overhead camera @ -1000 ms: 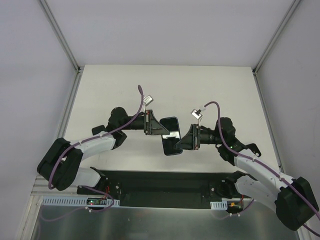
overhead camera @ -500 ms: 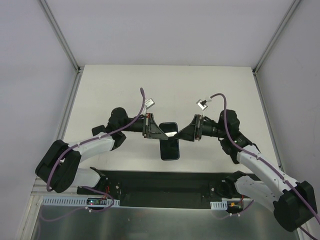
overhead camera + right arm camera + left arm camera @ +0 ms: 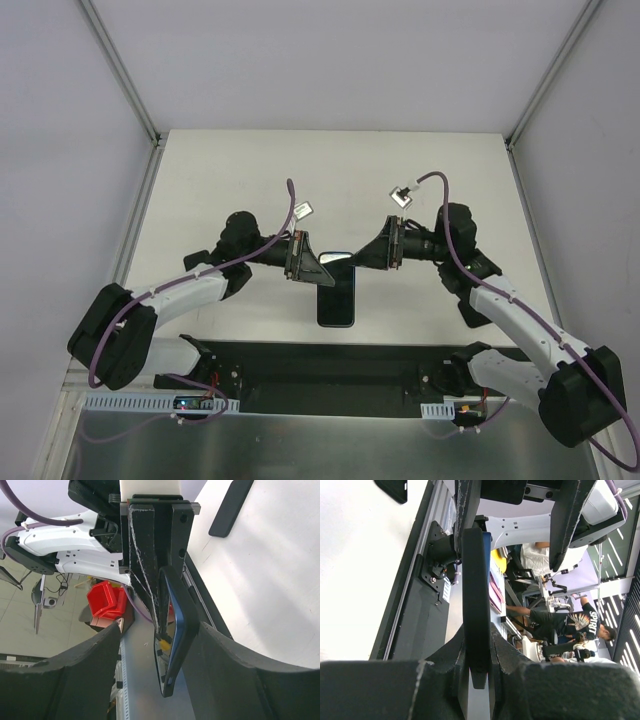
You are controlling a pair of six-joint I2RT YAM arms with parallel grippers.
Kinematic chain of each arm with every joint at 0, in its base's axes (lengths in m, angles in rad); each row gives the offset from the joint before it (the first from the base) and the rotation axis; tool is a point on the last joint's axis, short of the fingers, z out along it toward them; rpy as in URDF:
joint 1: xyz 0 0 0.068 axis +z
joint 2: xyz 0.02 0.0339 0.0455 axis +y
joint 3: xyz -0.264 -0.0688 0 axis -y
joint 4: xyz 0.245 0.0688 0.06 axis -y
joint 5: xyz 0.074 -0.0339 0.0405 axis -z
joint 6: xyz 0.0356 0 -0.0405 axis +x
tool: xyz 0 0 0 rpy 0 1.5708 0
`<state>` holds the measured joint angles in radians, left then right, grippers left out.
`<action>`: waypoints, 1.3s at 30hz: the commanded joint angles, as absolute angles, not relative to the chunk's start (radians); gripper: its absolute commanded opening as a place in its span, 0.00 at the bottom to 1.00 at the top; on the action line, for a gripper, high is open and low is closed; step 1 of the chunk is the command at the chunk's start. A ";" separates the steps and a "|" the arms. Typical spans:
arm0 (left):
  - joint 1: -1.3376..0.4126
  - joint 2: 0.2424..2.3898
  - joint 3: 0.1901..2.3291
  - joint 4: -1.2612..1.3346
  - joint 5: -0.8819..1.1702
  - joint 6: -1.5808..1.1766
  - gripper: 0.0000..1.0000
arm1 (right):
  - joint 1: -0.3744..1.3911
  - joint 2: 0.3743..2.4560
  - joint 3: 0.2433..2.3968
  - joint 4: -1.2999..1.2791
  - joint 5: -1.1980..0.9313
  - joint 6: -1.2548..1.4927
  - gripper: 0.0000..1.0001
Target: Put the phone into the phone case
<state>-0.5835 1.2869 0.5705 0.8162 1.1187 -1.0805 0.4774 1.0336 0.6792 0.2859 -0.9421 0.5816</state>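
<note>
The left jaws were clamped on the phone (image 3: 336, 292), pinching it near one short end, so it hung flat and face-on to the top cam, lifted off the table (image 3: 240, 180). From the right wrist cam it showed edge-on, with a blue rim down the side and a clear gap between it and the white surface. It sat over the near-middle part of the table, and its free end pointed back toward the black base plate (image 3: 330, 365) where the arms are bolted. The right jaws were spread wide open and gripped nothing. In that arm's own wrist view the phone showed in the space between the two fingers, closer to one than the other, but I honestly couldn't tell whether it touched. From the top, the right jaws came in at the same end the left ones held, so both met at the phone's far end. The case (image 3: 231, 507) lay flat on the table by itself, apart from the phone and both sets of jaws. The wrist cams caught it, right at the edge of their views, and from the top it showed partly hidden by an arm. A red bin (image 3: 106, 600) showed on the floor behind the rig.
</note>
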 commanded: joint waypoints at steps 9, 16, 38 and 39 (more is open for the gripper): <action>-0.598 1.304 0.637 0.884 1.164 -1.085 0.00 | 0.494 1.040 0.687 0.314 -0.982 0.560 0.25; -0.598 1.309 0.676 0.604 1.114 -0.933 0.00 | 0.509 1.019 0.748 0.140 -0.846 0.453 0.02; -0.626 1.347 0.784 0.383 1.009 -0.839 0.00 | 0.568 1.014 0.770 0.026 -0.860 0.337 0.39; -0.626 1.345 0.793 0.383 1.002 -0.842 0.00 | 0.568 1.000 0.753 0.041 -0.883 0.345 0.46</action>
<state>-0.6140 1.3464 0.7242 0.3958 1.0969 -0.8398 0.5362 1.0424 0.7570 -0.0772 -0.7479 0.3328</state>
